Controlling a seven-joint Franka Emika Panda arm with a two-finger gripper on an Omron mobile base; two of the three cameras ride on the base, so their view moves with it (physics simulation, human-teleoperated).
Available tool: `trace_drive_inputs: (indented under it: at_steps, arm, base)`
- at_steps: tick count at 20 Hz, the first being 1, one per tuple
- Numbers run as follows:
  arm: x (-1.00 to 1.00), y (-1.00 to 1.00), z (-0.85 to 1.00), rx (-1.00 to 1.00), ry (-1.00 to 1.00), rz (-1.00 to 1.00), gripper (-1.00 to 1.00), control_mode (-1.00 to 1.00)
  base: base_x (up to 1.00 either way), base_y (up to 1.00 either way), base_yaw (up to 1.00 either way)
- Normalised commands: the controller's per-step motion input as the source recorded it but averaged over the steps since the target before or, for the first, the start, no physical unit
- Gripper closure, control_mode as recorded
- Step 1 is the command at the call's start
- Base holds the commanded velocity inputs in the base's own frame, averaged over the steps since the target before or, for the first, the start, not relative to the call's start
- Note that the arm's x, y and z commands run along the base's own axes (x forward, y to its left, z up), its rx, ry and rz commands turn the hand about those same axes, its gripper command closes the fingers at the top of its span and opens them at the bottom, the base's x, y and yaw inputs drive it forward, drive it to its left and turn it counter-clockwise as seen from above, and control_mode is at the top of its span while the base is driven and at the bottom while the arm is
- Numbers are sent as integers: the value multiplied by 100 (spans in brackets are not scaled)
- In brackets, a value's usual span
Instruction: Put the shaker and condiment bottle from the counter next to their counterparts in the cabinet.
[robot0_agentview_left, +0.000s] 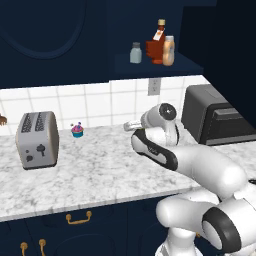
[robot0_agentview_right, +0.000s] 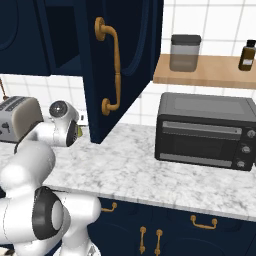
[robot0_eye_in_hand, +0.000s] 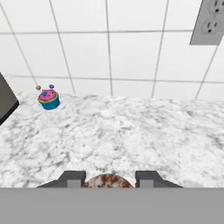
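Note:
My gripper (robot0_eye_in_hand: 109, 178) is low over the marble counter (robot0_agentview_left: 100, 170), facing the tiled wall. Its two fingertips sit tight against a small round speckled top, the shaker (robot0_eye_in_hand: 107, 182). A sliver of the shaker's yellow-green body (robot0_agentview_right: 78, 132) shows beside the hand in the right base view. In the left base view the gripper (robot0_agentview_left: 130, 125) is near the back of the counter, and the hand hides the shaker. On the navy cabinet shelf (robot0_agentview_left: 150, 67) stand the grey-blue shaker (robot0_agentview_left: 135, 53), the dark red leaf-shaped bottle (robot0_agentview_left: 157, 48) and the peach-orange condiment bottle (robot0_agentview_left: 169, 51), side by side.
A toaster (robot0_agentview_left: 37, 139) stands at the left of the counter and a pink cupcake (robot0_agentview_left: 77, 130) by the wall. A black toaster oven (robot0_agentview_left: 210, 120) sits to the right. The open cabinet door (robot0_agentview_right: 120, 65) hangs above the counter. A wall socket (robot0_eye_in_hand: 209, 22) lies ahead.

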Motion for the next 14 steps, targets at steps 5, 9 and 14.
trace_drive_inputs:
  at_steps: [5,9,14]
  arm:
    - [2,0,72,0,1,0,100,-100]
    - [0,0,74,0,2,0,100,-100]
    - [0,0,67,0,0,0,100,-100]
  base:
    - [0,0,0]
    - [0,0,0]
    - [0,0,0]
